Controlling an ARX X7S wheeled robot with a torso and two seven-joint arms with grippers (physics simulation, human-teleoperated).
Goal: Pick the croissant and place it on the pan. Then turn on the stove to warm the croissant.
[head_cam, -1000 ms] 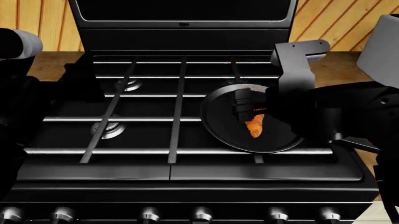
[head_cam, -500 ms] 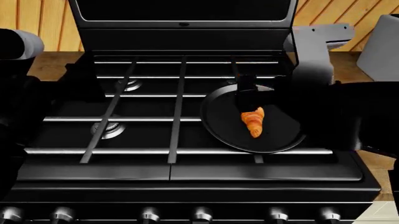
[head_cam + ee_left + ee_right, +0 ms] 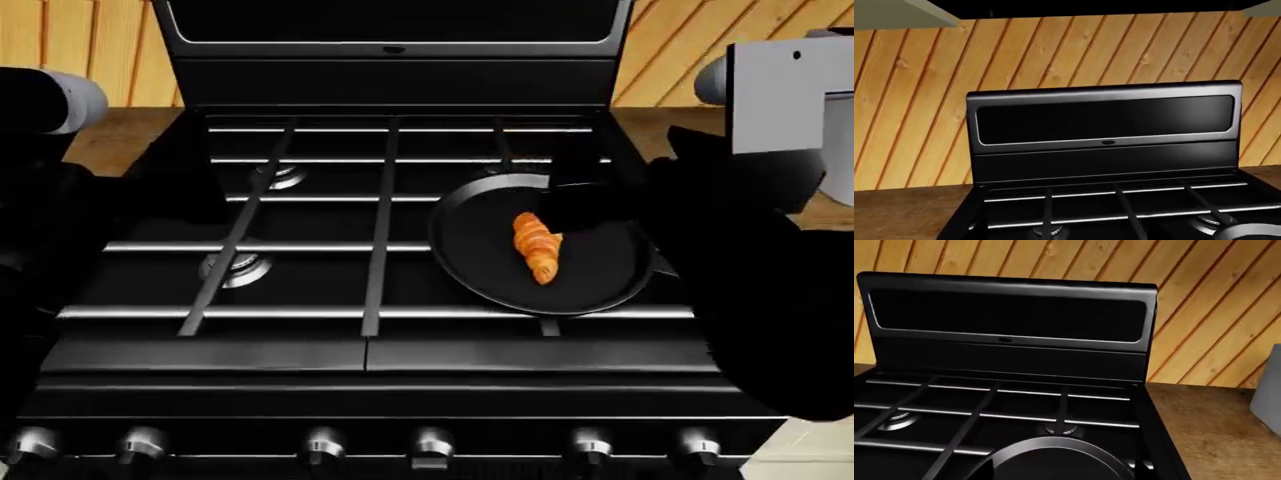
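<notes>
The golden croissant lies loose in the middle of the round black pan, which sits on the stove's front right burner. My right gripper hangs above the pan's far right side, apart from the croissant, with nothing in it. It is black against black and its jaws look parted. The pan's rim also shows in the right wrist view and the left wrist view. My left arm stays at the stove's left edge, and its gripper is lost in the dark.
A row of silver-black knobs runs along the stove's front. Black grates and silver burners cover the top. A grey-white toaster stands on the wooden counter to the right. The wood-panelled wall is behind.
My right gripper let go of the croissant and rose up and to the right. The croissant now lies free in the pan. The left arm has not moved.
</notes>
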